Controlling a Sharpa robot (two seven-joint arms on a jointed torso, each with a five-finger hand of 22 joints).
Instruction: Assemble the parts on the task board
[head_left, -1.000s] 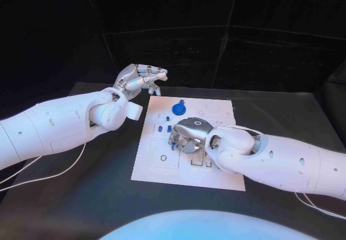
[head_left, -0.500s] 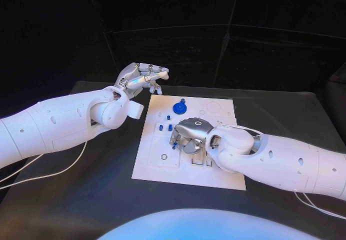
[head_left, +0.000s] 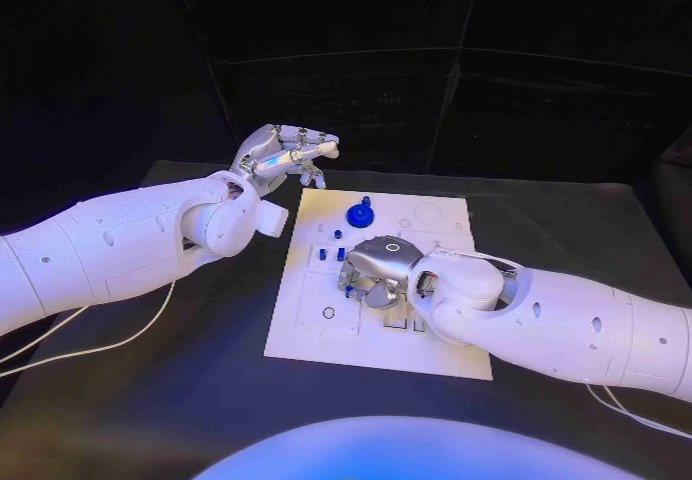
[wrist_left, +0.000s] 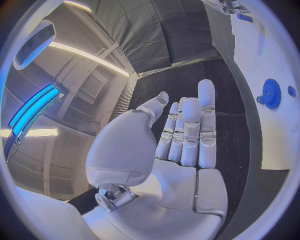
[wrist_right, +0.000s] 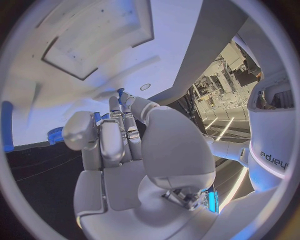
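L robot hand (head_left: 284, 152) hovers off the task board (head_left: 433, 355), just past its far-left corner, above the counter (head_left: 173, 400). Fingers apart and part curled, holding nothing — prob. parked clear so it doesn't block work on the board.

On the board itself: blue gear (head_left: 359, 214) stands near the far edge, w/ a small blue peg (wrist_left: 291, 91) just beside it in the L wrist view. Two short blue parts (head_left: 329, 256) lie nearer the board's middle, left of the R hand.

R robot hand (head_left: 378, 272) sits low over the board's middle, fingers curled down. R wrist view shows fingertips (wrist_right: 128, 102) drawn together round a thin blue pin (wrist_right: 120, 93) — looks pinched upright, tip toward the board, prob. so it can go straight into a hole. Which hole: can't tell, hand covers it.

In the way: R hand's own palm hides the target spot from the head view. The two short parts lie close by its fingers, could get knocked.
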